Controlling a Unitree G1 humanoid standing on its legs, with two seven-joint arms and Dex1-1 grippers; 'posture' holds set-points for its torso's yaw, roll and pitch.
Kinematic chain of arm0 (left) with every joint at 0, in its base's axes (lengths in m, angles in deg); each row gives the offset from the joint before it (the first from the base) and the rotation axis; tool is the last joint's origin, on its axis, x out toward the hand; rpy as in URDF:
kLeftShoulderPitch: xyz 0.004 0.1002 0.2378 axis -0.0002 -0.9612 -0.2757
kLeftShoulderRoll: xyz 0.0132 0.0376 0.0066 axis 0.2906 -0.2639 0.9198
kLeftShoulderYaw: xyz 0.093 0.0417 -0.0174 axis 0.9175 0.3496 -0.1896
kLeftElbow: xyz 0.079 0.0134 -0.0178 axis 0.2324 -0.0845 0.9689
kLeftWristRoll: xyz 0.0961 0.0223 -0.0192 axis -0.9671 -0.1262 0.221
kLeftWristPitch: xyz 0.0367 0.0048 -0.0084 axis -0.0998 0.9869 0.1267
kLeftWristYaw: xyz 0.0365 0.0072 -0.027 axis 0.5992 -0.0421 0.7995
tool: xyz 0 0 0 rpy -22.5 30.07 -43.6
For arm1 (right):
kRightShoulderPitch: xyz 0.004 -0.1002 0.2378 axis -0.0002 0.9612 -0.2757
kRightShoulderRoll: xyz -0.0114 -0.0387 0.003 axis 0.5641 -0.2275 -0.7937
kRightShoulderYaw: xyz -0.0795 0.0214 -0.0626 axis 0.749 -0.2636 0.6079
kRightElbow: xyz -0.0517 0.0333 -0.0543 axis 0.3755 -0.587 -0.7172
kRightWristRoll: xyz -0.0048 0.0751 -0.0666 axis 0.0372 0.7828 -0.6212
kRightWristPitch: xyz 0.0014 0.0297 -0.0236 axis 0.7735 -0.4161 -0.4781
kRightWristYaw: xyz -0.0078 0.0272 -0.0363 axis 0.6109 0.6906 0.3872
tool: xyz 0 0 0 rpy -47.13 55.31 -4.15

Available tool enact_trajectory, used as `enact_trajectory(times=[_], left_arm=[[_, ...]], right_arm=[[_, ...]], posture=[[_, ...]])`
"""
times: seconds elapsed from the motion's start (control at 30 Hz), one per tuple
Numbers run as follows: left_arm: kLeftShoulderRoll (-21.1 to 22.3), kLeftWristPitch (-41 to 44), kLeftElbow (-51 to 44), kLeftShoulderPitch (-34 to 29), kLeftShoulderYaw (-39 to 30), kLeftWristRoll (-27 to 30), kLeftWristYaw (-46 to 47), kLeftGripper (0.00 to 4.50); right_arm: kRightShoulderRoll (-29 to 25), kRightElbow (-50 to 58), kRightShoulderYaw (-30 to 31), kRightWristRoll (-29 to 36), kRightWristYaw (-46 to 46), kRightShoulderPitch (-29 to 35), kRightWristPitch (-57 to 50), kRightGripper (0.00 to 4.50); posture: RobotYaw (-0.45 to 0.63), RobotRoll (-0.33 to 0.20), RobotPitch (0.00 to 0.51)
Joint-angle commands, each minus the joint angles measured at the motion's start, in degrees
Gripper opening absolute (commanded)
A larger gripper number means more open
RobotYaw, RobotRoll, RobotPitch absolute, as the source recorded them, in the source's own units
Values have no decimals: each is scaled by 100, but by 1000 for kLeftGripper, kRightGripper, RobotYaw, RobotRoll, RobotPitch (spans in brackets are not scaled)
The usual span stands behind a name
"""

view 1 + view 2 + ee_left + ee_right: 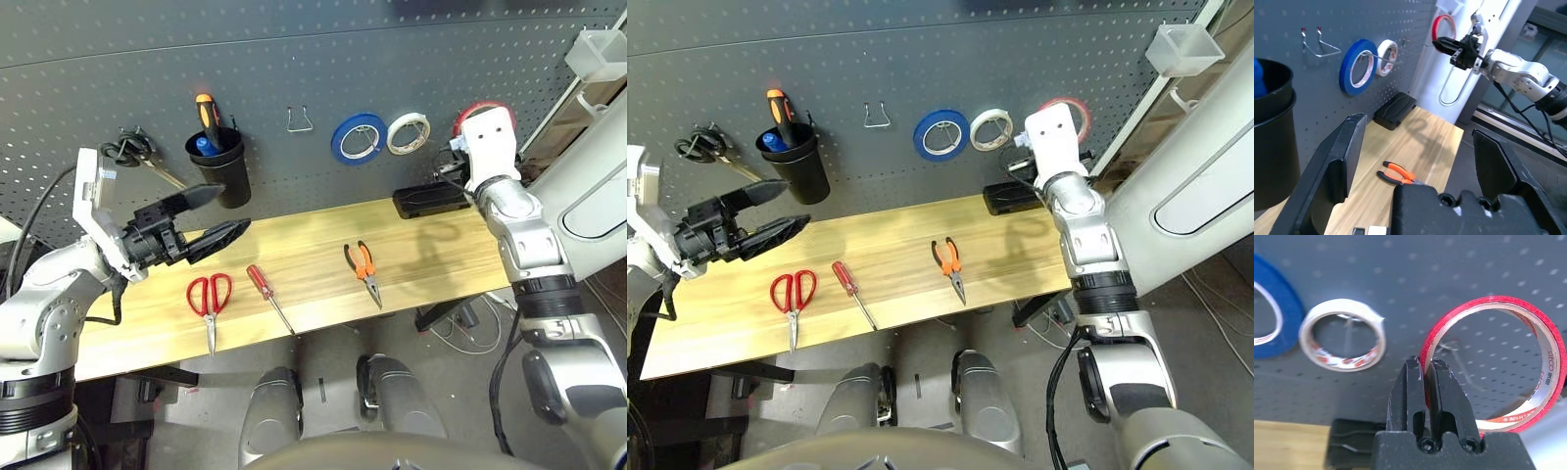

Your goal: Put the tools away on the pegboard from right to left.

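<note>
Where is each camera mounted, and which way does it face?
Both eyes: head, looking forward and down at the pegboard and table; both forearms show.
Left wrist: along the left gripper's open fingers, past the pliers toward the right arm.
Right wrist: along the right gripper, shut on the red tape, facing the pegboard.
Both wrists share the white tape.

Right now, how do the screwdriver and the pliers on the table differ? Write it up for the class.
The screwdriver has a red handle, while the pliers have orange-and-black handles. The screwdriver is one straight shaft; the pliers have two spread handles. Both lie flat on the wooden table.
</note>
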Motion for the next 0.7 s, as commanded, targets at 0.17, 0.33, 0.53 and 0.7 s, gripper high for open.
enact_trajectory(times=[0.17, 0.33, 0.53, 0.7], left_arm=[[-28, 160, -267, 42, 182, 80, 172, 4500], [-58, 235, -408, 45, 265, 121, 291, 4500], [-68, 360, -619, -34, 281, 238, 444, 4500], [-78, 448, -681, 9, 324, 293, 540, 4500]], right_arm=[[-97, -909, -240, 224, 241, -252, 223, 21], [-246, -2090, -203, 205, 593, -694, 551, 21], [-327, -3526, -152, 115, 817, -1341, 1147, 21], [-319, -4484, -84, -16, 848, -1821, 1505, 21]], posture=[[48, 0, 20], [59, 0, 26], [71, 0, 42], [72, 0, 52]])
